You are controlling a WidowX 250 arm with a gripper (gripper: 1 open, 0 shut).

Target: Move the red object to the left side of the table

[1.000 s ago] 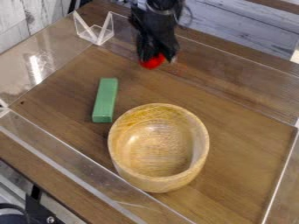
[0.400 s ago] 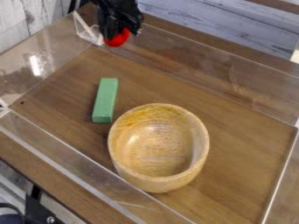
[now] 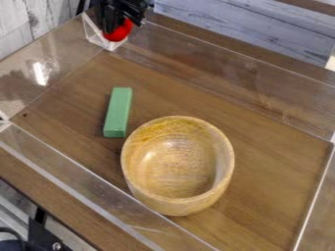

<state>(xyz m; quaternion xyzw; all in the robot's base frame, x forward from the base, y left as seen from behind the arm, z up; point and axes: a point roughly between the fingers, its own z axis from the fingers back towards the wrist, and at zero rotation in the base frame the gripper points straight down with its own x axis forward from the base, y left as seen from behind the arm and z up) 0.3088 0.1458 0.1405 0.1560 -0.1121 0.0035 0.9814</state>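
Note:
The red object (image 3: 117, 32) is a small bright red ball at the far left corner of the table (image 3: 249, 93), held off the wood. My black gripper (image 3: 116, 22) comes down from the top edge and is shut on it; its fingers cover the ball's upper half. The ball hangs in front of the clear acrylic corner piece (image 3: 94, 32). How high it is above the tabletop I cannot tell.
A green rectangular block (image 3: 118, 111) lies on the left half of the table. A large wooden bowl (image 3: 178, 163) stands near the front centre. Clear acrylic walls (image 3: 59, 157) edge the tabletop on all sides.
The gripper has carried the red ball leftward and farther back, from near the rear middle to the far left corner. Block and bowl have not moved.

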